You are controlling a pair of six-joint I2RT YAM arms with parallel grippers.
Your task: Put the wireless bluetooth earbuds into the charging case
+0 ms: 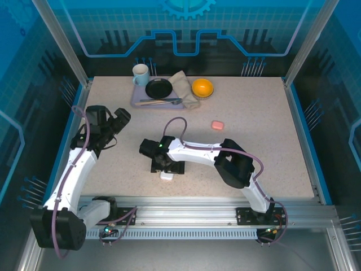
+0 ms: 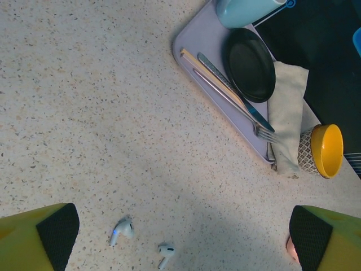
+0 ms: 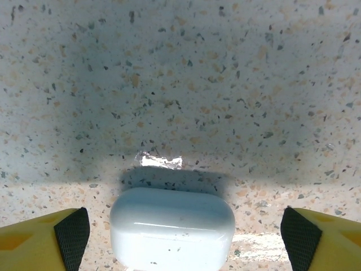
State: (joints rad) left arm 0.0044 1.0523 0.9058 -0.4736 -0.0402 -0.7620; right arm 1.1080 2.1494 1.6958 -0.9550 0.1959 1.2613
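between wide right fingers (image 3: 70,234), a white case (image 3: 172,226); between wide left fingers (image 2: 56,231), two white earbuds (image 2: 122,230)

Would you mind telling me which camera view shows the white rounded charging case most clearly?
The right wrist view: the glossy white rounded plastic charging case lies large between the open right fingers. The top external view gives a small white sliver beside those fingers.

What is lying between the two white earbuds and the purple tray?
Nothing. In the left wrist view, just bare speckled table stretches from the white earbuds up to the purple tray.
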